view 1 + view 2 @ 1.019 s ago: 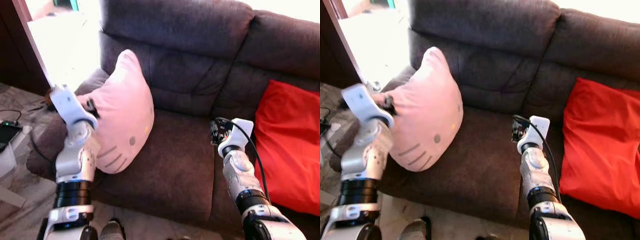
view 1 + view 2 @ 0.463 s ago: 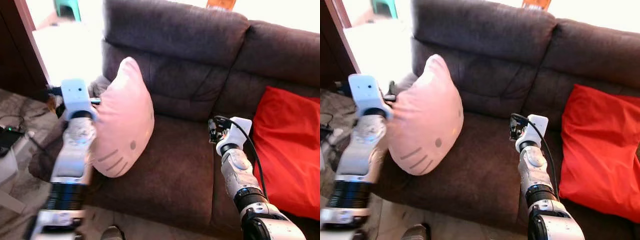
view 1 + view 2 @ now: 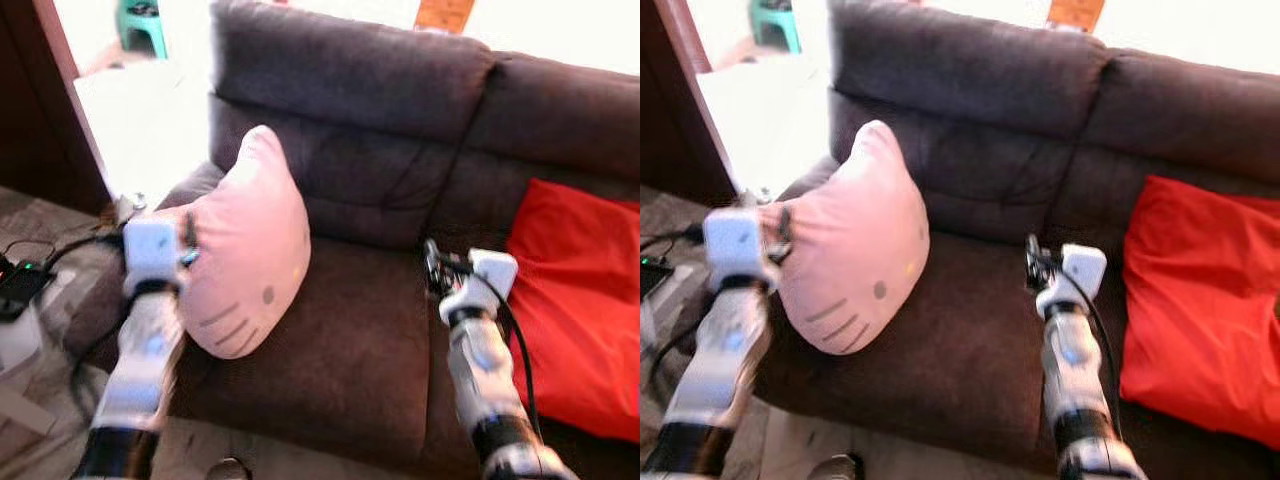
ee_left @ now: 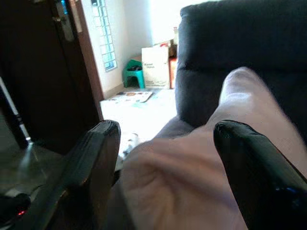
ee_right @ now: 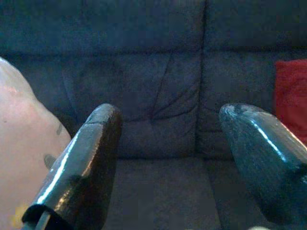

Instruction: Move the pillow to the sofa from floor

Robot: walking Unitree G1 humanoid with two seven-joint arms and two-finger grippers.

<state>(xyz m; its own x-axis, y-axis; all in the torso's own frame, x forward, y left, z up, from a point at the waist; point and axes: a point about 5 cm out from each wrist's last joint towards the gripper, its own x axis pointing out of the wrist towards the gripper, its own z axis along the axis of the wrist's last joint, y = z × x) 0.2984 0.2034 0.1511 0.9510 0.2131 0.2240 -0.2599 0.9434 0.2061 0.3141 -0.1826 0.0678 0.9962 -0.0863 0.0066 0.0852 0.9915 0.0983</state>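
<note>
On sofa [image 3: 350,330] seat, pink pillow [image 3: 245,250] propped upright, edge between wide left claw [image 4: 165,158] fingers; right claw [image 5: 165,158] wide, empty, facing backrest.

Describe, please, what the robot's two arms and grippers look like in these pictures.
Both arms are silver-grey segmented tubes with black bands at the joints and a boxy white housing at each wrist. A black cable loops from the right wrist down along that arm. The left gripper and the right gripper each have two long, glossy black fingers with rounded tips.
</note>
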